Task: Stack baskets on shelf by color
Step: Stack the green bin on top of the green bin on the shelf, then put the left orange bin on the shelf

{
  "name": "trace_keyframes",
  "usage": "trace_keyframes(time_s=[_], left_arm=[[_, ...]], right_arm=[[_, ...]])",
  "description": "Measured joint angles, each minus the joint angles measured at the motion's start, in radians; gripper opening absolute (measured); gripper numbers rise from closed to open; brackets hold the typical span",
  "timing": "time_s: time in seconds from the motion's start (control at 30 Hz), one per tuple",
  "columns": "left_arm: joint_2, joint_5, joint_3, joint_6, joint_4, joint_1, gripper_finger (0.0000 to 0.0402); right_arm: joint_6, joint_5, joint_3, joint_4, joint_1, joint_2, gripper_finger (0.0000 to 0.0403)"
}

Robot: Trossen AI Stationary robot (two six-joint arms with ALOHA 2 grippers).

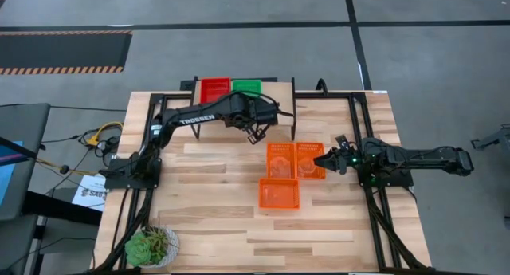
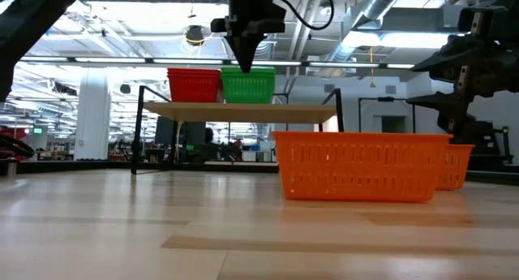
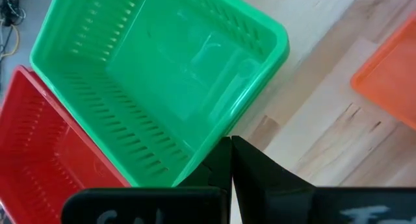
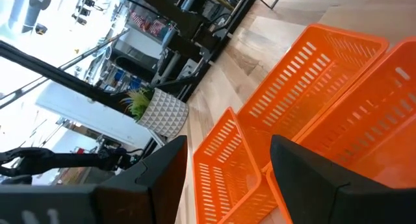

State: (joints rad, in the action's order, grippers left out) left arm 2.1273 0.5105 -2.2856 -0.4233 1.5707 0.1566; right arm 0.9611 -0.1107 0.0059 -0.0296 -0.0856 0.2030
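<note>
The shelf (image 1: 283,90) stands at the table's far edge. A red basket (image 1: 215,88) and a green basket (image 1: 246,87) sit side by side on its top; how many are nested in each I cannot tell. Three orange baskets lie on the table: two side by side (image 1: 280,159) (image 1: 310,159) and one nearer (image 1: 279,194). My left gripper (image 1: 256,135) is shut and raised, just on the near side of the shelf (image 3: 231,152). My right gripper (image 1: 323,161) is open, hovering at the right-hand orange basket's right wall (image 4: 227,146).
A potted succulent (image 1: 151,247) stands at the table's near left corner. Black frame rails (image 1: 355,123) run along the table's sides. The shelf's right third (image 1: 279,88) is bare wood. Bare tabletop (image 1: 215,179) lies left of the orange baskets.
</note>
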Motion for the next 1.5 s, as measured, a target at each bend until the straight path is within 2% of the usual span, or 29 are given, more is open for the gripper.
trace_keyframes(time_s=[0.57, 0.67, 0.9, 1.0, 1.1, 1.3, 1.4, 1.5], left_arm=[[-0.001, -0.044, -0.027, 0.011, 0.002, 0.023, 0.0], [-0.007, -0.085, -0.072, -0.009, -0.008, -0.002, 0.0], [-0.072, -0.24, -0.055, -0.156, -0.061, -0.097, 0.0008], [-0.068, -0.248, -0.054, -0.155, -0.087, -0.162, 0.0038], [-0.056, -0.248, -0.044, -0.171, -0.164, -0.21, 0.0087], [-0.033, -0.232, 0.041, -0.434, -0.304, -0.246, 0.0186], [-0.033, -0.2, 0.147, -0.578, -0.393, -0.256, 0.0212], [-0.028, -0.202, 0.236, -0.69, -0.426, -0.257, 0.022]], right_arm=[[0.0, 0.0, 0.0, 0.0, 0.0, 0.0, 0.0244], [0.0, 0.0, 0.0, 0.0, 0.0, 0.0, 0.0244], [-0.02, 0.001, 0.0, 0.0, 0.0, 0.0, 0.0244], [-0.035, 0.001, 0.0, 0.0, 0.0, 0.0, 0.0244], [-0.035, 0.001, 0.0, 0.0, 0.0, 0.0, 0.0244], [-0.038, 0.001, 0.0, 0.0, 0.0, 0.0, 0.0244], [-0.037, 0.001, 0.0, 0.0, 0.0, 0.0, 0.0244], [-0.03, 0.001, 0.0, 0.0, 0.0, 0.0, 0.0244]])
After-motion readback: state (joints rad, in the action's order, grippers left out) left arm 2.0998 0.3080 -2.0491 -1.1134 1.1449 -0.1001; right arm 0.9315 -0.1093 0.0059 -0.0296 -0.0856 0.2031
